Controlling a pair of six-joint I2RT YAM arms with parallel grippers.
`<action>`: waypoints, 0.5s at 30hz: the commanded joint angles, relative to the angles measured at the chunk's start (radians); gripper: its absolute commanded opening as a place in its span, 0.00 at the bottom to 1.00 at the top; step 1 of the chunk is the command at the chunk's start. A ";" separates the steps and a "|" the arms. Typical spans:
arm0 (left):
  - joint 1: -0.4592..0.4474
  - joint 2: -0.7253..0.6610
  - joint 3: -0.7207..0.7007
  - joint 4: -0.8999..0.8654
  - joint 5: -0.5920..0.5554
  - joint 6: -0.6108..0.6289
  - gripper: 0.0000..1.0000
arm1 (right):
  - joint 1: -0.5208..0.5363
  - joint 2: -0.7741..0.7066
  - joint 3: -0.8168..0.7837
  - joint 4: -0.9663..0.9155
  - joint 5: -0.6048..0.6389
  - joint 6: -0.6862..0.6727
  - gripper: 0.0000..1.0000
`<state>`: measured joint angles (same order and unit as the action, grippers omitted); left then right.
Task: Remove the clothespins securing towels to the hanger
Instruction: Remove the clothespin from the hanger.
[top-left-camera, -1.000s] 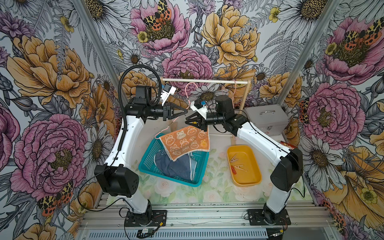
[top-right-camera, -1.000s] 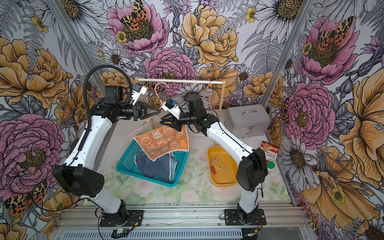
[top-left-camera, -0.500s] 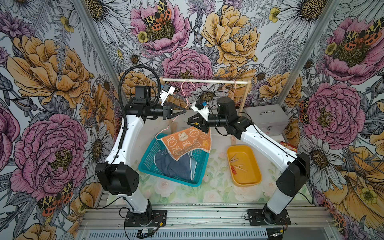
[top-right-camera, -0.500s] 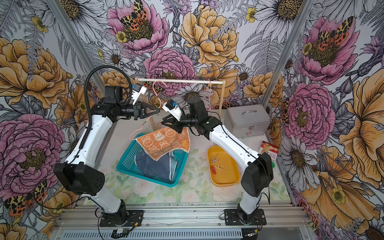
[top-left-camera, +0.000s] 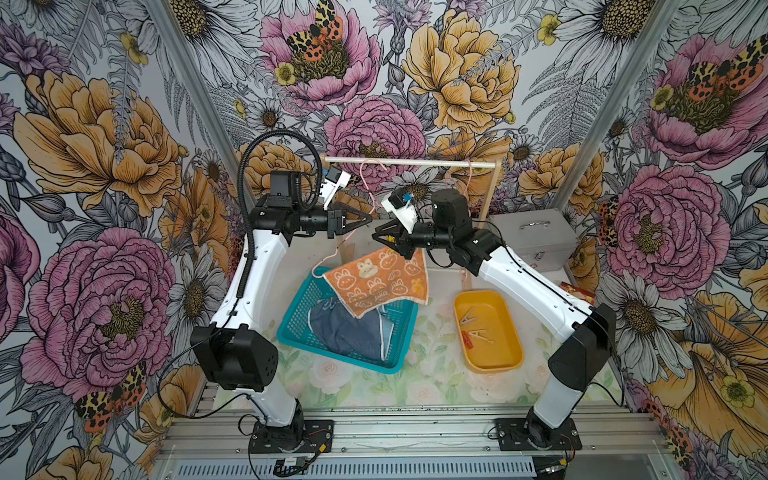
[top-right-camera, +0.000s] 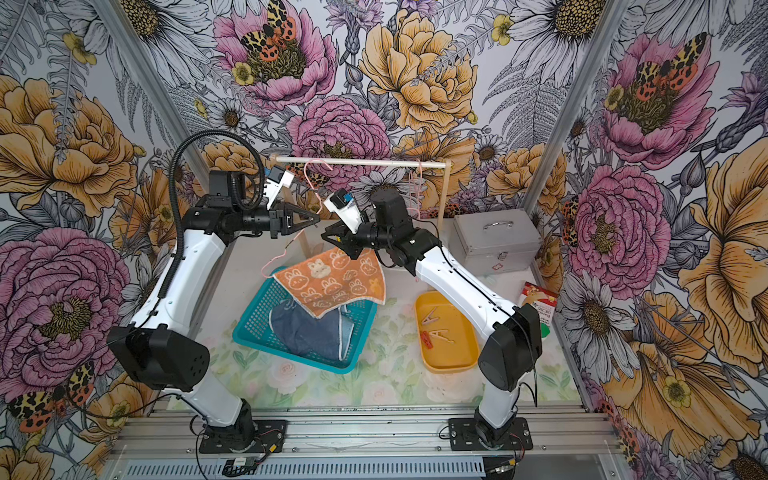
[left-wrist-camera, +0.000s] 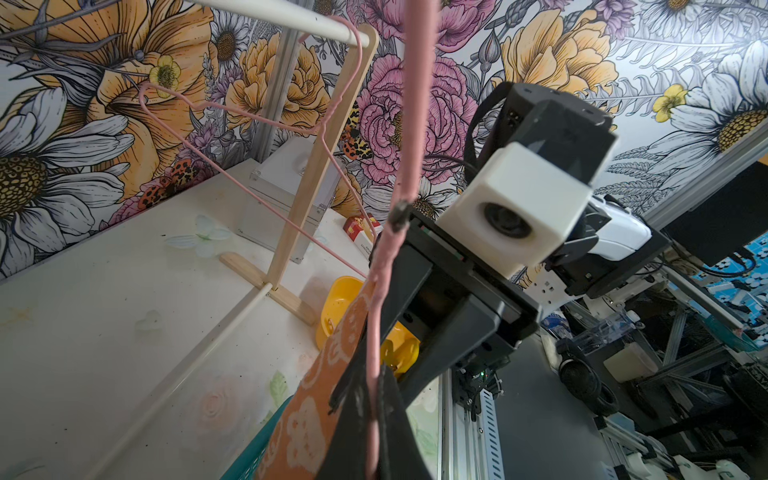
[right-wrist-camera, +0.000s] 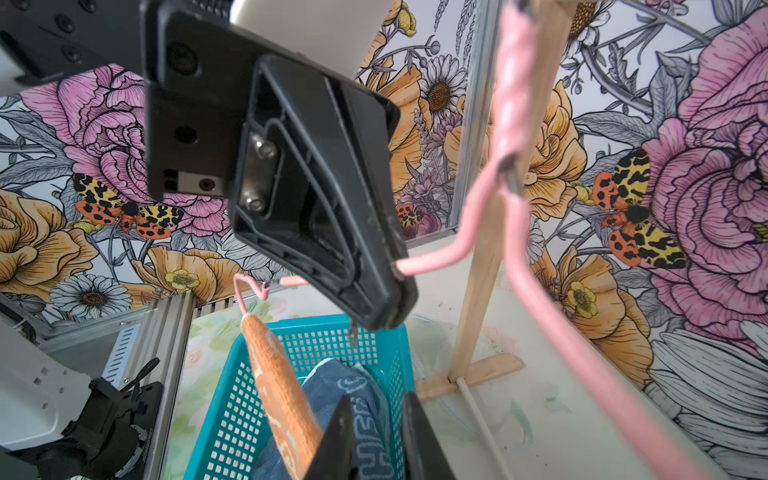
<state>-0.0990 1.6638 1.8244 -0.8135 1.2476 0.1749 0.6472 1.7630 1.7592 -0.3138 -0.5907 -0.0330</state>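
My left gripper is shut on the pink wire hanger just below its neck, and the wire runs between its fingers. The orange bunny towel hangs from the hanger above the basket. At the towel's upper right corner my right gripper is shut on the yellow clothespin, with its fingers slightly apart. The denim-blue towel lies in the basket. Two wooden clothespins and a red one lie in the yellow tray.
The teal basket stands under the towel, with the tray to its right. A wooden rack rod carries a second pink hanger. A grey metal box and a red packet sit at the back right.
The right arm's elbow has shifted slightly outward and down. Both grippers, the hanger and the orange towel stay almost where they were.
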 joint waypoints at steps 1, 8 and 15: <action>-0.016 -0.018 -0.027 -0.030 -0.045 0.023 0.00 | 0.019 0.010 0.064 0.110 0.003 0.048 0.00; -0.016 -0.010 -0.033 -0.031 -0.062 0.025 0.00 | 0.018 0.002 0.063 0.150 0.009 0.117 0.00; -0.018 -0.006 -0.035 -0.032 -0.083 0.024 0.00 | 0.016 -0.032 0.063 0.150 0.053 0.147 0.00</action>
<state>-0.1020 1.6638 1.8149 -0.8196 1.2030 0.1852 0.6518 1.7813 1.7679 -0.2806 -0.5617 0.0803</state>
